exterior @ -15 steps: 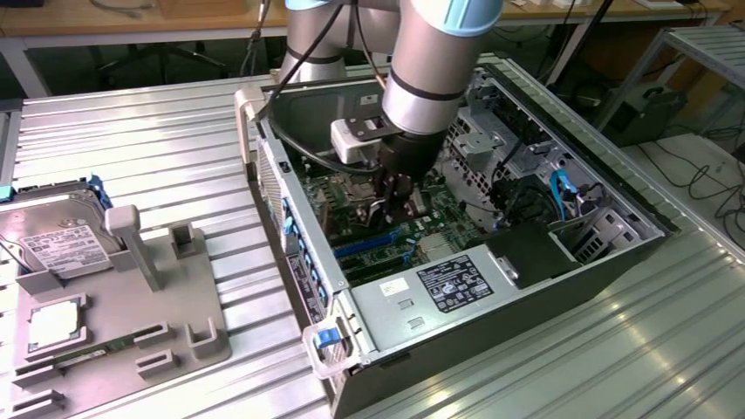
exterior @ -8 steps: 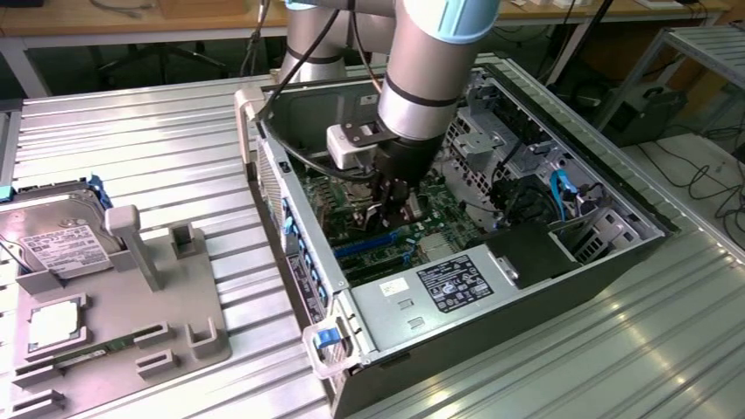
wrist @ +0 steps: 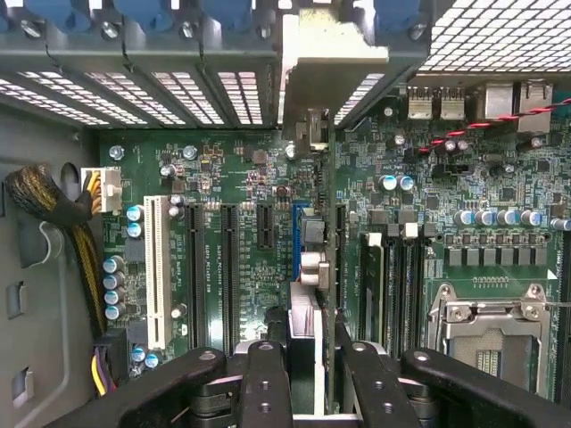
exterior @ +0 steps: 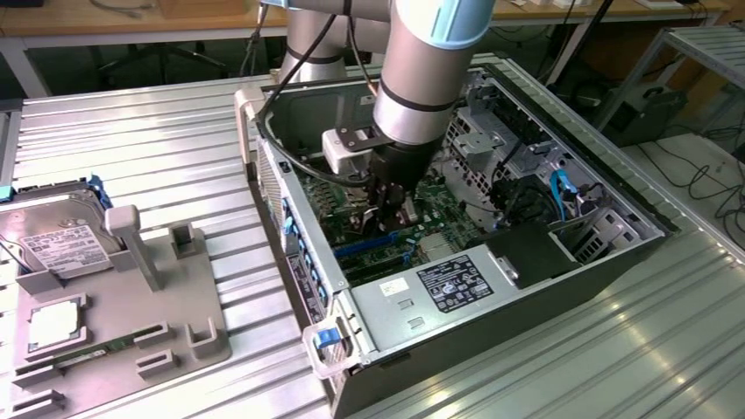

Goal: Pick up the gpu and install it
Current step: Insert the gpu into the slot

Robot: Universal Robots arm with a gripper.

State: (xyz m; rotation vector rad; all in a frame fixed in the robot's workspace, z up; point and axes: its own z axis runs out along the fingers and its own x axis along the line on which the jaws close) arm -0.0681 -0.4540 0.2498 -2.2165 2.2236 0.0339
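GPU, the thin flat black circuit card (wrist: 328, 267), is being pinched edge-on by the end effector (wrist: 312, 374) over the green motherboard (wrist: 232, 178); misalignment with the slot risks jamming.

From the exterior view I can make out the gripper (exterior: 390, 202) fingers below the wrist, and the arm's upper part runs off the top edge. In the wrist view the gpu (wrist: 330, 267) shows edge-on, its lower end hidden between the black fingers (wrist: 268, 383) — the grip itself I can't confirm. The hard drive (exterior: 52, 244) is cut off at the exterior view's left.
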